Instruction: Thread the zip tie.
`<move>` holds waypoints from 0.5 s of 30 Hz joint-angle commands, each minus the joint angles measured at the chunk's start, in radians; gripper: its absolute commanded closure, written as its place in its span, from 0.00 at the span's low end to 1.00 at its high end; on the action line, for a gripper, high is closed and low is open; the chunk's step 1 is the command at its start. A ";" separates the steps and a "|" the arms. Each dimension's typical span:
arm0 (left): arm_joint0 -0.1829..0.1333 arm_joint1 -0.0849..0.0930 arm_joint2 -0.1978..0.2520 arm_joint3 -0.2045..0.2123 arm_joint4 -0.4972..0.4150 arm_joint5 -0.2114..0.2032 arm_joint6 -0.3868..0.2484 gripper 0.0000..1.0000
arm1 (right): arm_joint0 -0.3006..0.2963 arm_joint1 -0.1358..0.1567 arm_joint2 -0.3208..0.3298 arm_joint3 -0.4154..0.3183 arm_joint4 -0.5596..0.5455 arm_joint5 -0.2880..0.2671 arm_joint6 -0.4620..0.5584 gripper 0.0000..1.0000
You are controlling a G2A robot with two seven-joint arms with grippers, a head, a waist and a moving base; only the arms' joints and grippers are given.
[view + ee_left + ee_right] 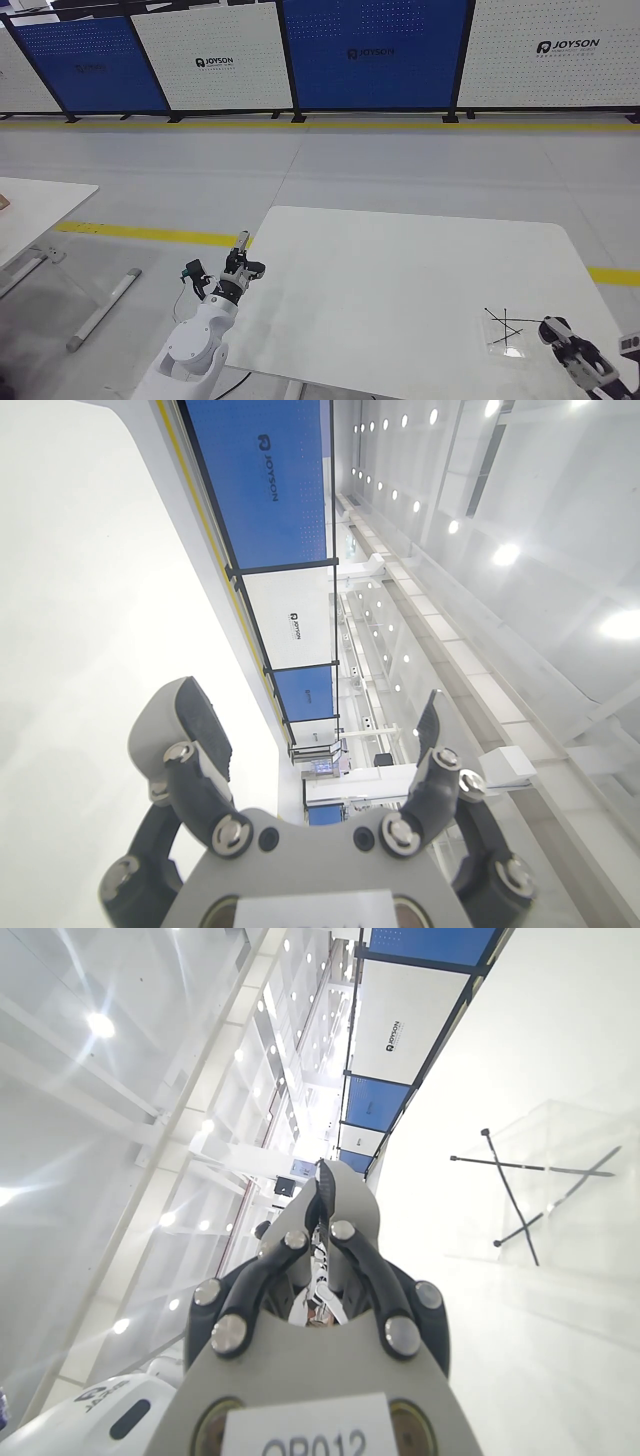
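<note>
Three black zip ties (505,325) lie crossed over each other in a shallow clear tray (492,345) near the table's front right corner. In the right wrist view the zip ties (520,1178) rest loose inside the tray (550,1105), off to the side of my right gripper (322,1180). That gripper is shut with another black zip tie between its fingers. In the top view the right gripper (551,326) sits just right of the tray. My left gripper (315,720) is open and empty at the table's left edge (241,243), far from the ties.
The white table (400,270) is bare between the two arms. Another white table's corner (40,205) stands to the left across grey floor. Blue and white pegboard panels (370,50) line the back.
</note>
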 commanded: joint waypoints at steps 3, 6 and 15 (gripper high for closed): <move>0.000 0.000 0.000 0.000 0.000 0.000 0.000 0.00 | 0.000 0.000 -0.002 -0.002 0.000 0.003 0.000 1.00; 0.000 0.000 0.000 0.000 0.000 0.000 0.000 0.00 | 0.001 -0.002 -0.013 -0.014 0.020 0.015 0.014 1.00; 0.000 0.000 0.000 0.000 0.000 0.000 0.000 0.00 | -0.061 -0.019 -0.046 -0.138 -0.018 0.014 -0.181 1.00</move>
